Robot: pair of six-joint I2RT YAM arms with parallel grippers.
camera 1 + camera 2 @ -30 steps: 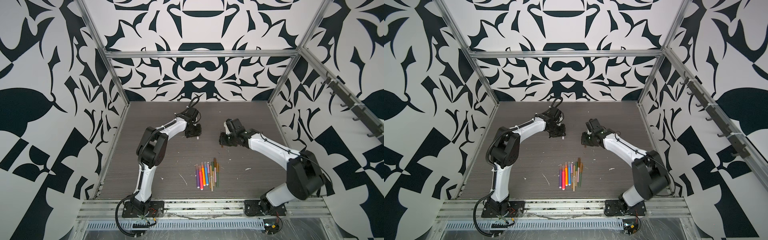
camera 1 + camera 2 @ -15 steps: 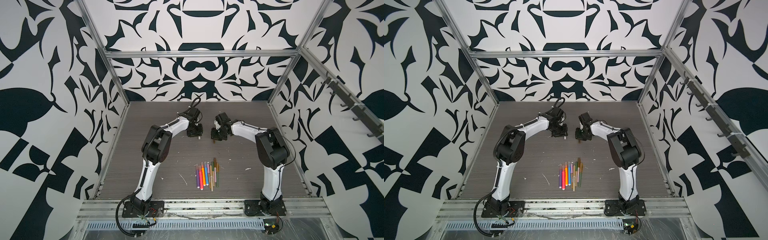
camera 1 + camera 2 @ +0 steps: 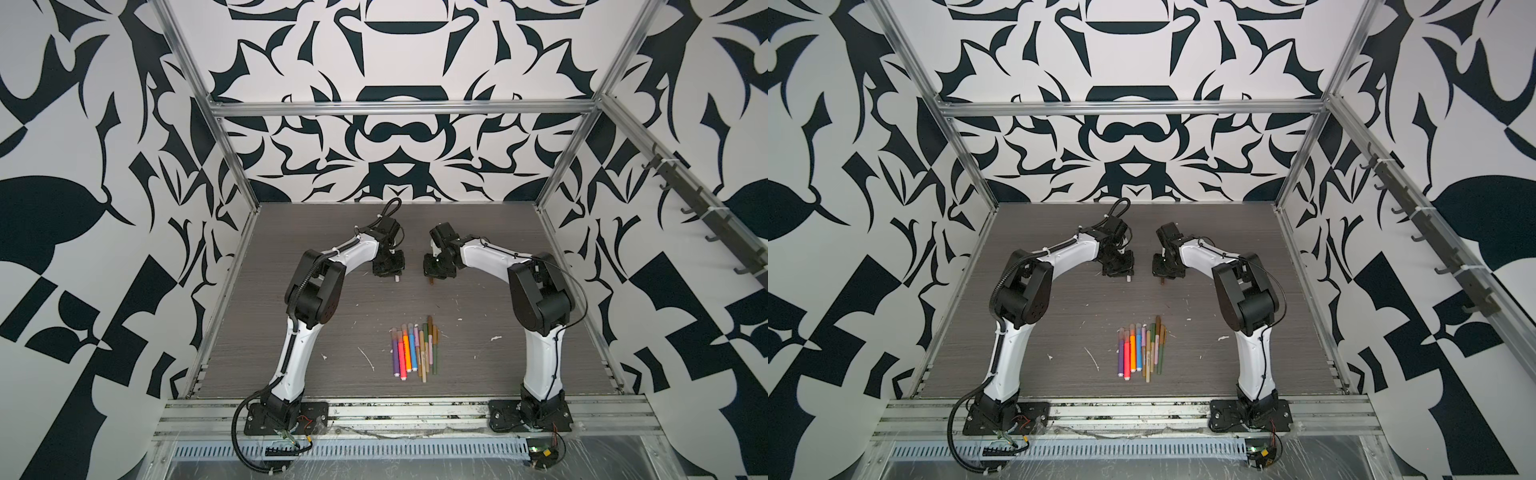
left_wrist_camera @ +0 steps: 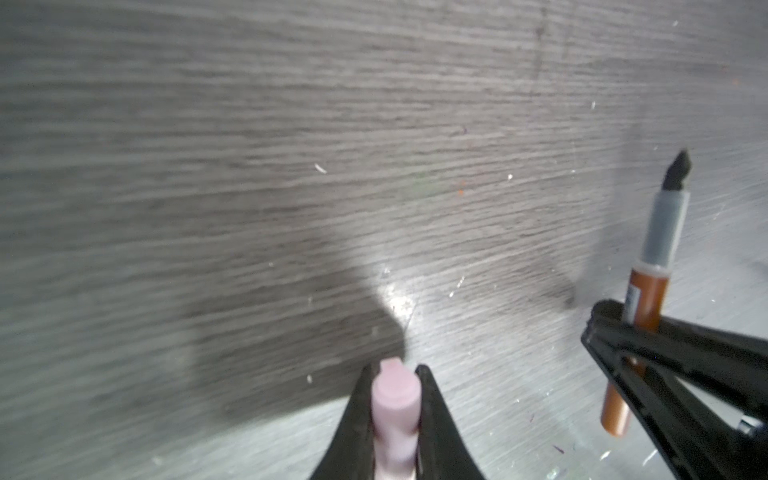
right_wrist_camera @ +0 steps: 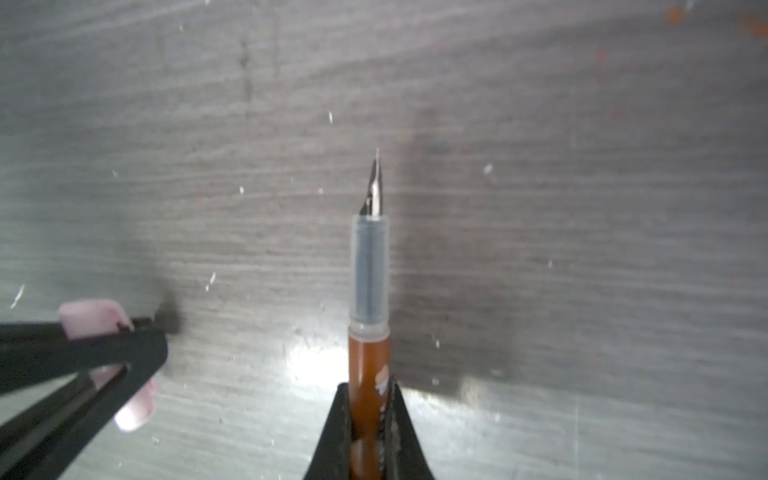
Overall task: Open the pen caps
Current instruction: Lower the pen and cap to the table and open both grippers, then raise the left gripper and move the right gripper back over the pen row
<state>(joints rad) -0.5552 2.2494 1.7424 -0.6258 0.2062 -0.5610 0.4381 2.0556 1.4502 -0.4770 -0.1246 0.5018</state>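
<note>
Left fingers (image 4: 357, 419) pinch a pink cap (image 4: 394, 399) across its middle at their tips. Right fingers (image 5: 330, 432), near but apart, clamp the brown pen (image 5: 369, 357) by its barrel, nib (image 5: 375, 187) bare beyond their tips. Cap looks light, stiff and slick, apt to roll or squirt out; take it mid-length. Nib seems fragile: grip the barrel only. Other pens (image 3: 413, 353) lie rowed on the surface (image 3: 324, 224), well apart from both sets of fingers.

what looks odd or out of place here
Nothing spilled or broken. The right claw holds a brown pen with its nib bare, and the left claw holds a pink cap, as the task needs. The table shows only white scuffs and small coloured specks.
</note>
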